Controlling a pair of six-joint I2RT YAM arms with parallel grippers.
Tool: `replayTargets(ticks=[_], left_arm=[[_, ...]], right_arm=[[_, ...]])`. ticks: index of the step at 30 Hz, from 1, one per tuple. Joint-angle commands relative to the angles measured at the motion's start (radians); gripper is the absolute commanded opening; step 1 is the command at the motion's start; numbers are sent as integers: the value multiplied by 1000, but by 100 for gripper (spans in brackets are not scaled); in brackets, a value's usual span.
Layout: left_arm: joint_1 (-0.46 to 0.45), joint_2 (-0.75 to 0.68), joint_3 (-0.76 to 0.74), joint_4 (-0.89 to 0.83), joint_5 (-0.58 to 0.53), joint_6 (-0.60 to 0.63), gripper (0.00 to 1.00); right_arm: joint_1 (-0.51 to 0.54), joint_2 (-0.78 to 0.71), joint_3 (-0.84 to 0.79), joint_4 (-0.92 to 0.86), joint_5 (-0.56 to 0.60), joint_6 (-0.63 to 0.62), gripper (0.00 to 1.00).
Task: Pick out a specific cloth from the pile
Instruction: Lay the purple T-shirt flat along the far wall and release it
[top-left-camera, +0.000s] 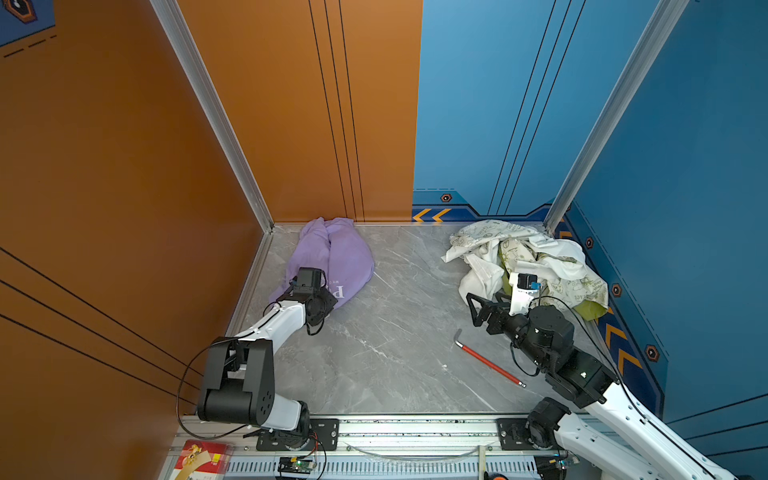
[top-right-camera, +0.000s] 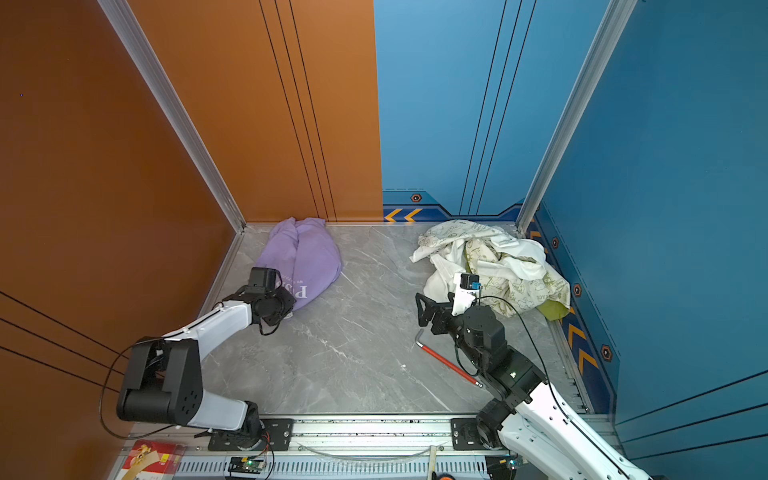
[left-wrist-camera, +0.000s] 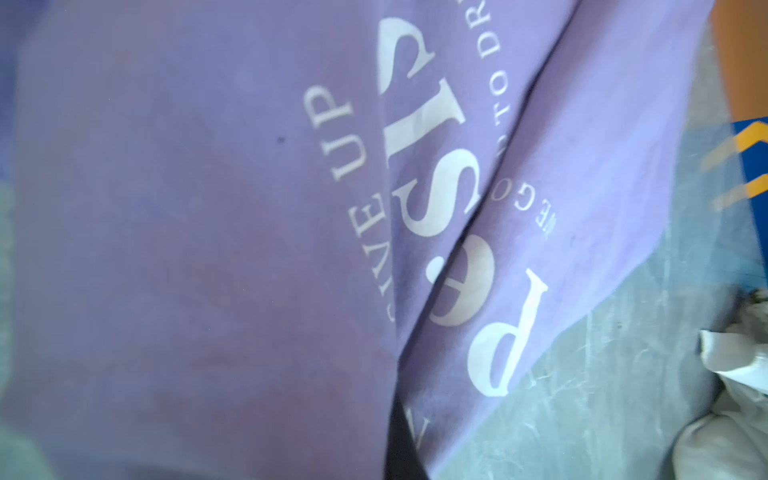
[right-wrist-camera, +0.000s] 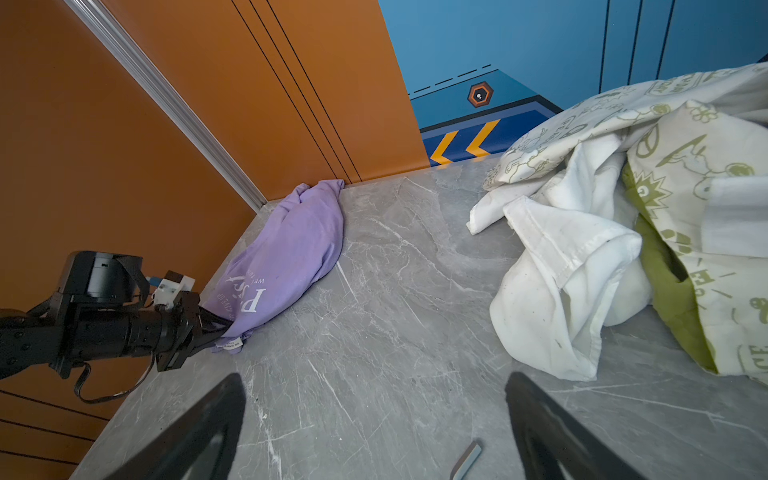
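The cloth (top-left-camera: 343, 253), lilac, lies in the worktop's (top-left-camera: 395, 345) far left corner, its far end against the orange wall. The left gripper (right-wrist-camera: 222, 325) has its jaws pressed together, pinching the cloth's near end just beside a small white tag (right-wrist-camera: 232, 344) whose print is too small to read. In the left wrist view the white lettering shows large serif "Pe" and "SIS" broken by folds, with smaller "GIVE UP", "WE GO" and "TO DR" alongside. The pile (top-left-camera: 536, 257) fills the far right corner; one word in its green print ends in "ACE". The right gripper (top-left-camera: 488, 305) is just beside the pile over bare worktop, jaws spread wide and holding nothing. A red-handled key (top-left-camera: 490, 363) lies right of the middle
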Motion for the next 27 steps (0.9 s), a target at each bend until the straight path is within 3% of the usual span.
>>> replayTargets(ticks=[1, 18, 23, 27], left_arm=[[-10, -41, -70, 20, -50, -34, 0], [-32, -154, -299, 20, -88, -88, 5], [-54, -247, -373, 11, -104, -147, 13], [-67, -377, -398, -63, -107, -163, 29]], right_arm=[[-4, 0, -14, -11, -14, 17, 98], [-4, -26, -20, -37, -16, 11, 99], [-5, -35, -21, -52, -26, 13, 99], [-5, -53, -21, -68, -32, 10, 100]])
